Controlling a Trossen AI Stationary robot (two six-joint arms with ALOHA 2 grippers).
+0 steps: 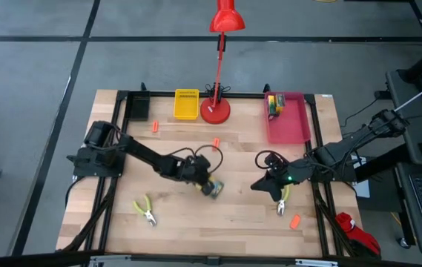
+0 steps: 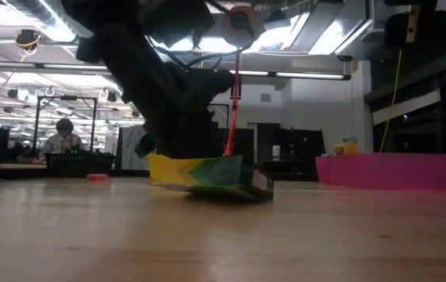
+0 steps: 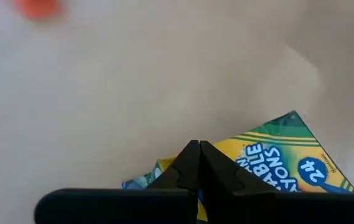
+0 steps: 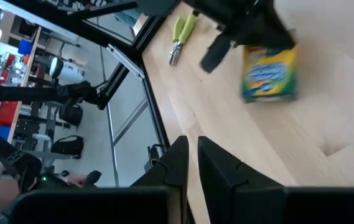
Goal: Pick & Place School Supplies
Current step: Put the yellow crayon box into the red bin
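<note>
Left gripper [image 1: 209,185]: clenched tips on the crayon box [image 1: 213,188], mid-table.
Right gripper [image 1: 268,185]: your nearly closed fingers hold nothing.
Done: one box in pink tray [image 1: 288,127].
Left: pliers [image 1: 145,210], orange pieces [image 1: 295,221].

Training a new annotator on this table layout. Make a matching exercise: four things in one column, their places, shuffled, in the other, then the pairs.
Things:
1. red desk lamp
2. yellow-and-green crayon box on the wood
3. pink plastic tray
4. yellow plastic tray

Places:
A. table's far edge, right of the lamp
B. under the left gripper, mid-table
C. far edge, between two coloured trays
D. far edge, left of the lamp

Pairs: 1-C, 2-B, 3-A, 4-D
</note>
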